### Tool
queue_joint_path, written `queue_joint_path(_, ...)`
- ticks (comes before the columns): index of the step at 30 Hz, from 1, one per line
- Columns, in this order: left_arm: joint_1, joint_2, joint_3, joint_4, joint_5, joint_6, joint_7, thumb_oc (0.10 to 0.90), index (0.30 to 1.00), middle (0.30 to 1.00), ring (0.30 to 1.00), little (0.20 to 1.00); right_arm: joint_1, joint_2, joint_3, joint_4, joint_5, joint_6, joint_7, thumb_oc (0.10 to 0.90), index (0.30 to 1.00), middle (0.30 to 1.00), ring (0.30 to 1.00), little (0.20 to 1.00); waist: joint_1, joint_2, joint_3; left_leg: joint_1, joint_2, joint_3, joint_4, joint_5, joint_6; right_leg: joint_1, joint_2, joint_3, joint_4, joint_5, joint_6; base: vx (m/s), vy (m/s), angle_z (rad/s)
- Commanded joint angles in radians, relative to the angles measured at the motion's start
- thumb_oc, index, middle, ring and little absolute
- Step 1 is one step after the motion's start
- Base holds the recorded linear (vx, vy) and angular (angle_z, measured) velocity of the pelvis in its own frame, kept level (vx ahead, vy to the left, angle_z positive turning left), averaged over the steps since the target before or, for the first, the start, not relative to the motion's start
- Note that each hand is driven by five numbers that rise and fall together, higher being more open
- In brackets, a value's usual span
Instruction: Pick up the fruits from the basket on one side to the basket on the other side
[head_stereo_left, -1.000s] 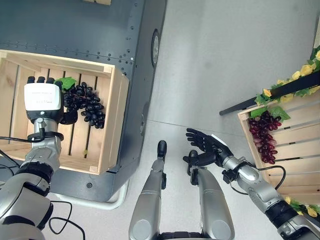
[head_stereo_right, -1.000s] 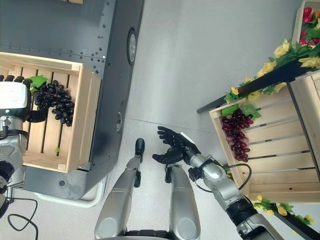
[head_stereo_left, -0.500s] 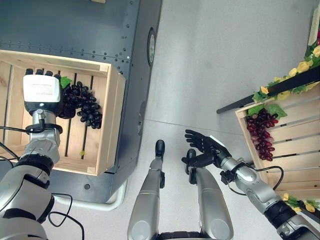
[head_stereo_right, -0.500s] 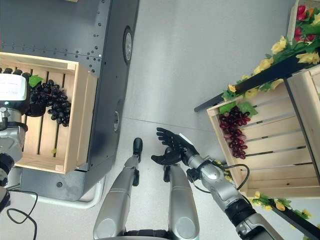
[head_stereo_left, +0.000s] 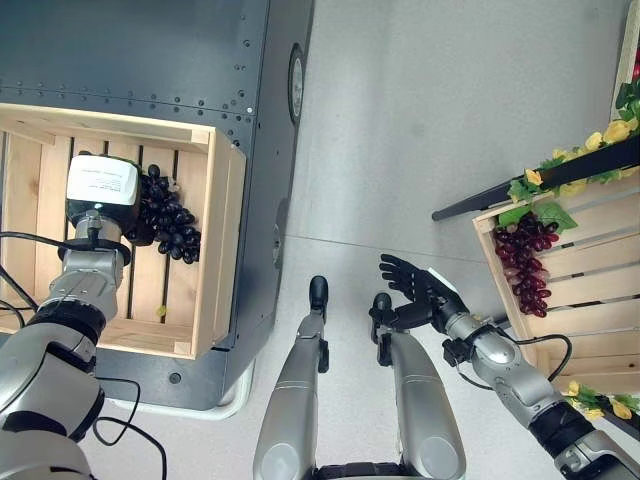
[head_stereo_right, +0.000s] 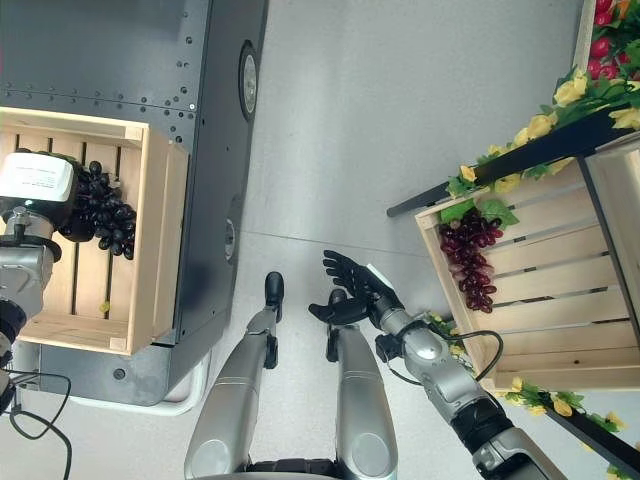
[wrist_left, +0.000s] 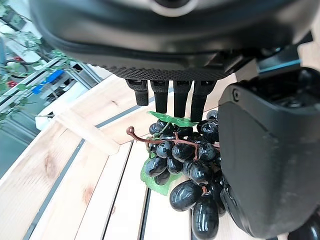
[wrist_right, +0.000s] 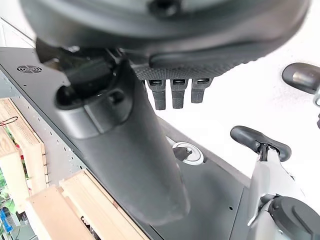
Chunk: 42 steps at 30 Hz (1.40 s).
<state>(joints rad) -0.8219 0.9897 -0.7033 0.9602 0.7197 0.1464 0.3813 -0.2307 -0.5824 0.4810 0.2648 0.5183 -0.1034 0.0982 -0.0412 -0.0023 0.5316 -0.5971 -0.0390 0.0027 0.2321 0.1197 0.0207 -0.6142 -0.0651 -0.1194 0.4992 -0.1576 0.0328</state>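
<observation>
Wooden crate (head_stereo_left: 222, 250): left robot hand (wrist_left: 260, 165) (fingers apparently straight) hides black grapes (wrist_left: 187, 170).

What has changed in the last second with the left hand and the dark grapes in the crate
The left hand has turned and settled over the black grapes in the left crate, covering more of the bunch. In its wrist view its fingers reach past the stem, the thumb beside the berries; no closed grasp shows yet. The grapes stayed put. The right hand stays open over the floor, and the red grapes lie untouched.
</observation>
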Motion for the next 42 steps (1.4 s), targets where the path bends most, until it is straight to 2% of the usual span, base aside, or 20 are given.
queue_joint_path(1, -0.044, 0.099, 0.026, -0.007, 0.02, 0.036, -0.016, 0.8, 0.9, 0.9, 0.9, 0.9, 0.053, -0.03, -0.03, -0.136, 0.022, -0.077, -0.018, 0.8, 0.9, 0.9, 0.9, 0.9, -0.013, 0.002, -0.012, 0.018, -0.055, 0.094, 0.102, -0.16, 0.03, 0.028, 0.053, 0.028, -0.128, 0.099, 0.016, 0.0, 0.0, 0.0)
queue_joint_path(6, -0.046, 0.086, 0.021, 0.003, -0.004, 0.143, -0.08, 0.8, 0.9, 0.9, 0.9, 0.9, 0.056, -0.026, -0.028, -0.134, 0.029, -0.083, -0.032, 0.8, 0.9, 0.9, 0.9, 0.9, -0.012, -0.006, -0.012, 0.018, -0.055, 0.092, 0.101, -0.161, 0.029, 0.03, 0.055, 0.028, -0.132, 0.103, 0.02, 0.0, 0.0, 0.0)
queue_joint_path(9, -0.058, 0.078, 0.017, 0.005, 0.006, 0.172, -0.089, 0.8, 0.9, 0.9, 0.9, 0.9, 0.052, -0.023, -0.023, -0.144, 0.04, -0.082, -0.048, 0.8, 0.9, 0.9, 0.9, 0.9, -0.012, -0.016, -0.012, 0.014, -0.054, 0.095, 0.106, -0.164, 0.033, 0.028, 0.056, 0.025, -0.133, 0.107, 0.022, 0.0, 0.0, 0.0)
queue_joint_path(11, -0.07, 0.073, 0.014, 0.014, 0.013, 0.171, -0.086, 0.649, 0.674, 0.674, 0.674, 0.674, 0.051, -0.019, -0.021, -0.143, 0.041, -0.082, -0.051, 0.8, 0.9, 0.9, 0.9, 0.9, -0.013, -0.022, -0.012, 0.014, -0.052, 0.096, 0.107, -0.165, 0.033, 0.03, 0.057, 0.024, -0.134, 0.108, 0.023, 0.0, -0.022, 0.04)
queue_joint_path(13, -0.077, 0.063, 0.011, 0.013, 0.019, 0.171, -0.076, 0.4, 0.3, 0.3, 0.3, 0.3, 0.052, -0.014, -0.018, -0.145, 0.041, -0.081, -0.058, 0.8, 0.9, 0.9, 0.9, 0.9, -0.013, -0.027, -0.012, 0.019, -0.051, 0.096, 0.105, -0.166, 0.034, 0.034, 0.058, 0.023, -0.135, 0.109, 0.024, 0.0, 0.0, 0.0)
queue_joint_path(24, -0.066, 0.07, 0.032, -0.01, 0.001, 0.147, -0.066, 0.4, 0.3, 0.3, 0.3, 0.3, 0.067, -0.012, -0.024, -0.148, 0.053, -0.087, -0.061, 0.8, 0.9, 0.9, 0.9, 0.9, -0.009, -0.016, -0.012, 0.051, -0.053, 0.095, 0.092, -0.167, 0.034, 0.056, 0.057, 0.021, -0.133, 0.102, 0.028, 0.0, 0.0, 0.0)
queue_joint_path(28, -0.041, 0.079, 0.054, -0.073, 0.003, 0.17, -0.078, 0.4, 0.3, 0.3, 0.3, 0.3, 0.073, -0.012, -0.037, -0.159, 0.057, -0.09, -0.058, 0.8, 0.9, 0.9, 0.9, 0.9, -0.001, 0.0, -0.012, 0.083, -0.054, 0.093, 0.073, -0.163, 0.035, 0.081, 0.053, 0.014, -0.132, 0.095, 0.028, -0.02, -0.064, 0.01)
queue_joint_path(32, -0.035, 0.103, 0.083, -0.098, 0.007, 0.163, -0.064, 0.4, 0.3, 0.3, 0.3, 0.3, 0.074, -0.009, -0.042, -0.161, 0.062, -0.086, -0.057, 0.8, 0.9, 0.9, 0.9, 0.9, 0.006, 0.017, -0.012, 0.159, -0.059, 0.084, 0.044, -0.162, 0.03, 0.153, 0.044, -0.002, -0.142, 0.079, 0.026, -0.03, -0.084, 0.02)
queue_joint_path(37, -0.039, 0.167, 0.102, -0.153, 0.074, 0.145, -0.08, 0.4, 0.3, 0.3, 0.3, 0.3, 0.083, 0.003, -0.05, -0.17, 0.061, -0.081, -0.045, 0.8, 0.9, 0.9, 0.9, 0.9, 0.013, 0.028, -0.012, 0.282, -0.062, 0.056, -0.011, -0.155, 0.02, 0.287, 0.037, -0.026, -0.192, 0.068, 0.024, -0.02, -0.132, 0.07)
queue_joint_path(38, -0.026, 0.184, 0.121, -0.172, 0.09, 0.142, -0.09, 0.4, 0.3, 0.3, 0.3, 0.3, 0.085, 0.007, -0.054, -0.171, 0.067, -0.073, -0.044, 0.8, 0.9, 0.9, 0.9, 0.9, 0.018, 0.031, -0.015, 0.331, -0.065, 0.04, -0.037, -0.15, 0.013, 0.344, 0.036, -0.034, -0.217, 0.064, 0.024, 0.01, -0.15, 0.15)
queue_joint_path(42, 0.018, 0.229, 0.142, -0.227, 0.148, 0.119, -0.126, 0.4, 0.3, 0.3, 0.3, 0.3, 0.095, 0.016, -0.053, -0.168, 0.09, -0.073, -0.053, 0.8, 0.9, 0.9, 0.9, 0.9, 0.031, 0.036, -0.069, 0.393, -0.067, 0.003, -0.098, -0.132, -0.006, 0.431, 0.041, -0.044, -0.288, 0.064, 0.022, 0.03, -0.157, 0.06)
